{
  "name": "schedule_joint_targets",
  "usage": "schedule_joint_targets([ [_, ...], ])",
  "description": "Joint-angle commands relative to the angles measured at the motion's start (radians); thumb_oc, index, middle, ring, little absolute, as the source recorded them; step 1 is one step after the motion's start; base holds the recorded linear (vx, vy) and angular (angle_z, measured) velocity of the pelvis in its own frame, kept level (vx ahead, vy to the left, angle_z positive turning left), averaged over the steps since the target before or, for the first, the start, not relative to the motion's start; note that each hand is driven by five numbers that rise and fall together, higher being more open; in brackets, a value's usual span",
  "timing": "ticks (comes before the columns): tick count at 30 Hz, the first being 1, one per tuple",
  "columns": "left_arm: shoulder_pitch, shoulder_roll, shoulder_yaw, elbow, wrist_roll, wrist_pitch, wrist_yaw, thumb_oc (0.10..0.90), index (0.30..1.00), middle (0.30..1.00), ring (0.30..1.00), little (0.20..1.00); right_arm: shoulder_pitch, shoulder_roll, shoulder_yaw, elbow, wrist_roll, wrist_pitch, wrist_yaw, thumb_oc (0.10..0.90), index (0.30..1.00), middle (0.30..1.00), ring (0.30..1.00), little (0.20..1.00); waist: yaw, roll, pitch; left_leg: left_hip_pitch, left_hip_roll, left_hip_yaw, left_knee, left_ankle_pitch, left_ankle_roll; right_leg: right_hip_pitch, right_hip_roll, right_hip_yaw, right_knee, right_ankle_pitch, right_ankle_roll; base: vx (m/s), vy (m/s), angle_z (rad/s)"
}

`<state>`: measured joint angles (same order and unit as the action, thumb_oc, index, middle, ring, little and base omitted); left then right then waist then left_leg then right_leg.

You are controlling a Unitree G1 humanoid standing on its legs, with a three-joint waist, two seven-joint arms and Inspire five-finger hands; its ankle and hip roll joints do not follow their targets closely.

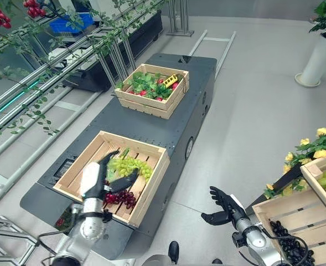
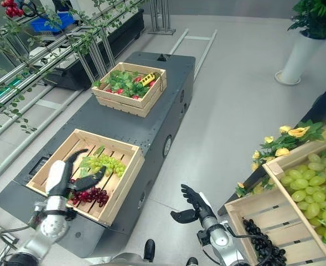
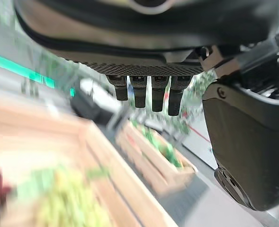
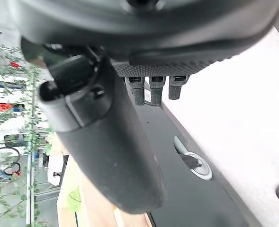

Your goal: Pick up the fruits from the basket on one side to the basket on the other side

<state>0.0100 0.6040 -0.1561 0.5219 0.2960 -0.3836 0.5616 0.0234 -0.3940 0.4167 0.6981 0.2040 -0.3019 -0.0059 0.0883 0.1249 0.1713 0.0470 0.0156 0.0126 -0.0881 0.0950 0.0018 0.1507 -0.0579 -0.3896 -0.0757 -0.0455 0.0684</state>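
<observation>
The green grapes (image 1: 130, 165) lie in the near wooden crate (image 1: 151, 191), lower centre-left of the left eye view, on the slats beside a bunch of dark red grapes (image 1: 121, 198) at the crate's near edge. Both bunches rest on the crate floor, not held.

The left hand (image 1: 96, 178) hangs over this crate from the lower left, palm down. Its fingers are spread wide and straight, reaching toward the green bunch; the thumb (image 1: 124, 182) stands out sideways above the red grapes. Whether any fingertip touches fruit cannot be told. In the left wrist view the fingers (image 3: 148, 92) point out in a straight row, with the green bunch blurred past them.

The right hand (image 1: 223, 206) is held over the floor at lower centre-right, palm facing sideways, fingers loosely extended and holding nothing. It is well apart from both crates.

The crate sits on a dark grey cart (image 1: 96, 119). A second crate (image 1: 151, 102) further up the cart holds green leaves and red items, with a small yellow object (image 1: 170, 81) whose markings are illegible. No readable writing is discernible.

At the lower right edge, a slatted crate (image 2: 251, 213) holds black grapes (image 2: 262, 241); another crate (image 2: 284, 166) above it holds green grapes, bordered by yellow flowers (image 2: 287, 138). A white planter (image 1: 317, 61) stands at upper right.
</observation>
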Motion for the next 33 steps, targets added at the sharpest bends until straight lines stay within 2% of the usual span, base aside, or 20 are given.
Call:
schedule_joint_targets([
  [1,-0.152,0.144,0.05,0.021,0.058,0.025,0.073,0.8,0.9,0.9,0.9,0.9,-0.053,-0.016,0.037,-0.155,0.008,-0.037,0.038,0.8,0.9,0.9,0.9,0.9,0.014,-0.069,0.043,-0.022,-0.045,0.037,0.152,-0.163,-0.019,-0.084,-0.066,0.007,0.245,-0.143,-0.058,0.0,0.094,-0.02],
  [2,-0.152,0.152,0.051,0.024,0.058,0.037,0.072,0.8,0.9,0.9,0.9,0.9,-0.056,-0.02,0.037,-0.154,0.009,-0.036,0.039,0.8,0.9,0.9,0.9,0.9,0.014,-0.068,0.047,-0.028,-0.046,0.039,0.165,-0.166,-0.019,-0.089,-0.068,0.007,0.254,-0.147,-0.06,-0.03,0.137,-0.03],
  [3,-0.164,0.188,0.055,0.045,0.042,0.069,0.08,0.8,0.9,0.9,0.9,0.9,-0.07,-0.033,0.043,-0.15,0.01,-0.036,0.042,0.8,0.9,0.9,0.9,0.9,0.013,-0.063,0.074,-0.065,-0.046,0.05,0.229,-0.181,-0.021,-0.118,-0.076,0.01,0.303,-0.161,-0.065,-0.06,0.159,0.01],
  [5,-0.173,0.211,0.064,0.073,0.049,0.073,0.099,0.8,0.9,0.9,0.9,0.9,-0.087,-0.044,0.047,-0.146,0.019,-0.036,0.046,0.8,0.9,0.9,0.9,0.9,0.012,-0.062,0.099,-0.098,-0.043,0.065,0.287,-0.197,-0.02,-0.141,-0.083,0.011,0.348,-0.176,-0.071,-0.08,0.142,-0.02],
  [7,-0.189,0.266,0.071,0.101,0.091,0.138,0.146,0.8,0.9,0.9,0.9,0.9,-0.125,-0.061,0.059,-0.142,0.031,-0.041,0.063,0.8,0.9,0.9,0.9,0.9,0.01,-0.064,0.153,-0.164,-0.03,0.099,0.399,-0.24,-0.006,-0.205,-0.103,0.017,0.466,-0.215,-0.082,-0.13,0.141,-0.03],
  [9,-0.225,0.31,0.062,0.133,0.097,0.173,0.155,0.8,0.9,0.9,0.9,0.9,-0.152,-0.069,0.08,-0.142,0.031,-0.05,0.073,0.8,0.9,0.9,0.9,0.9,0.01,-0.071,0.191,-0.233,-0.018,0.119,0.492,-0.27,0.007,-0.265,-0.122,0.018,0.567,-0.245,-0.093,-0.16,0.113,-0.08],
  [11,-0.286,0.346,0.03,0.17,0.096,0.208,0.161,0.8,0.9,0.9,0.9,0.9,-0.18,-0.077,0.103,-0.149,0.034,-0.039,0.073,0.8,0.9,0.9,0.9,0.9,0.011,-0.079,0.224,-0.309,-0.012,0.132,0.588,-0.304,0.02,-0.322,-0.138,0.016,0.665,-0.277,-0.104,-0.13,0.08,0.02],
  [15,-0.385,0.396,-0.022,0.232,0.13,0.216,0.149,0.8,0.9,0.9,0.9,0.9,-0.215,-0.086,0.123,-0.147,0.039,-0.03,0.066,0.8,0.9,0.9,0.9,0.9,0.009,-0.089,0.255,-0.393,0.006,0.152,0.69,-0.338,0.037,-0.39,-0.156,0.01,0.776,-0.315,-0.12,-0.08,0.049,0.08],
  [17,-0.481,0.448,-0.099,0.279,0.154,0.251,0.128,0.8,0.9,0.9,0.9,0.9,-0.258,-0.098,0.134,-0.134,0.05,-0.016,0.061,0.8,0.9,0.9,0.9,0.9,0.0,-0.095,0.293,-0.484,0.025,0.168,0.79,-0.366,0.045,-0.472,-0.165,0.016,0.878,-0.35,-0.132,-0.09,0.091,0.09],
  [23,-0.61,0.536,-0.187,0.307,0.201,0.275,0.132,0.8,0.9,0.9,0.9,0.9,-0.307,-0.125,0.144,-0.105,0.061,-0.017,0.075,0.8,0.9,0.9,0.9,0.9,-0.01,-0.12,0.348,-0.607,0.049,0.178,0.882,-0.378,0.051,-0.605,-0.157,0.046,0.975,-0.363,-0.133,-0.08,0.043,0.0],
  [26,-0.684,0.579,-0.247,0.315,0.257,0.261,0.128,0.8,0.9,0.9,0.9,0.9,-0.322,-0.137,0.145,-0.078,0.071,-0.029,0.079,0.8,0.9,0.9,0.9,0.9,-0.009,-0.131,0.349,-0.667,0.055,0.173,0.912,-0.385,0.05,-0.667,-0.154,0.05,1.003,-0.364,-0.131,-0.03,0.007,0.05],
  [30,-0.778,0.618,-0.33,0.331,0.254,0.258,0.081,0.8,0.9,0.9,0.9,0.9,-0.347,-0.144,0.145,-0.037,0.073,-0.044,0.071,0.8,0.9,0.9,0.9,0.9,-0.007,-0.138,0.349,-0.726,0.059,0.171,0.936,-0.392,0.053,-0.732,-0.151,0.055,1.023,-0.36,-0.126,-0.02,0.026,0.01],
  [33,-0.788,0.634,-0.351,0.315,0.288,0.258,0.054,0.8,0.9,0.9,0.9,0.9,-0.357,-0.149,0.143,-0.029,0.081,-0.05,0.064,0.8,0.9,0.9,0.9,0.9,-0.003,-0.14,0.349,-0.739,0.057,0.169,0.948,-0.402,0.054,-0.751,-0.15,0.059,1.031,-0.361,-0.121,0.0,0.047,0.05],
])
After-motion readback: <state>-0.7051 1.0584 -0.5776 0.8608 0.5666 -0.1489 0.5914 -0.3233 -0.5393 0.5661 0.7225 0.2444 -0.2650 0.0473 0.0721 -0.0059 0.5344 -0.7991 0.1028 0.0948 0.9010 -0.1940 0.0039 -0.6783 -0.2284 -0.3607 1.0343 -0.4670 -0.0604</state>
